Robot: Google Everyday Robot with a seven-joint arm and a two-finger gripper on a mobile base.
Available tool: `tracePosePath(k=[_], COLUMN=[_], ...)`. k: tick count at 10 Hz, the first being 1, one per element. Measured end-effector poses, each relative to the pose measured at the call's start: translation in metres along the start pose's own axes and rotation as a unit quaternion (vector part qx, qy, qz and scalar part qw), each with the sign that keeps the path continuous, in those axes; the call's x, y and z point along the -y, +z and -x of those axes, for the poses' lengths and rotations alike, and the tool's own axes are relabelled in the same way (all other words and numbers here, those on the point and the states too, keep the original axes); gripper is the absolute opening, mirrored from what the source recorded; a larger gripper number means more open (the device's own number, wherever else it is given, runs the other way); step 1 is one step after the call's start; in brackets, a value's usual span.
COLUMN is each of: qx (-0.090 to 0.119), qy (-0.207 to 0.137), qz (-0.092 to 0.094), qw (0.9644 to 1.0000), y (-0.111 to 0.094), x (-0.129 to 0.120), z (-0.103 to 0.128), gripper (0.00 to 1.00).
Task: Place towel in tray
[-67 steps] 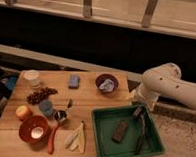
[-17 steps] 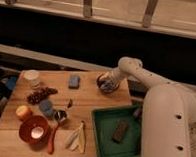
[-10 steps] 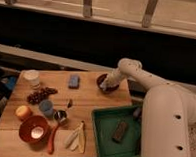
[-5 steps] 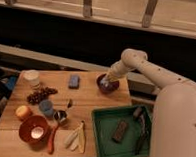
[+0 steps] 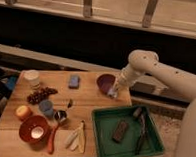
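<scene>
Claw clenched on the towel, held well above the surface beside the maroon bowl. Green tray sits nearby, holding dark items, towel not inside.

Counted on the table: two bowls, one tray, one towel, one sponge, one gripper above the towel.
</scene>
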Motion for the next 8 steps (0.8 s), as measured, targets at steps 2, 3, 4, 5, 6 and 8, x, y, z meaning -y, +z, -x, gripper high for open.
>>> tracePosePath(k=[2,3,4,5,6,8], qx=[-0.045,-0.065,-0.086,-0.127,-0.172,-0.241], qy=[0.015,0.022,0.023,0.015,0.009,-0.003], qz=[-0.008,-0.004,-0.001,0.004,0.005,0.013], qw=[0.9989,0.9976,0.9961,0.9918,0.9851,0.9704], y=[-0.01,-0.016,-0.019,-0.018,-0.013,0.01], x=[0.024,0.039,0.046,0.049,0.048,0.038], z=[-0.051,-0.071,-0.087,-0.108,-0.125,-0.145], gripper=[0.0,0.0,0.0,0.0,0.03,0.19])
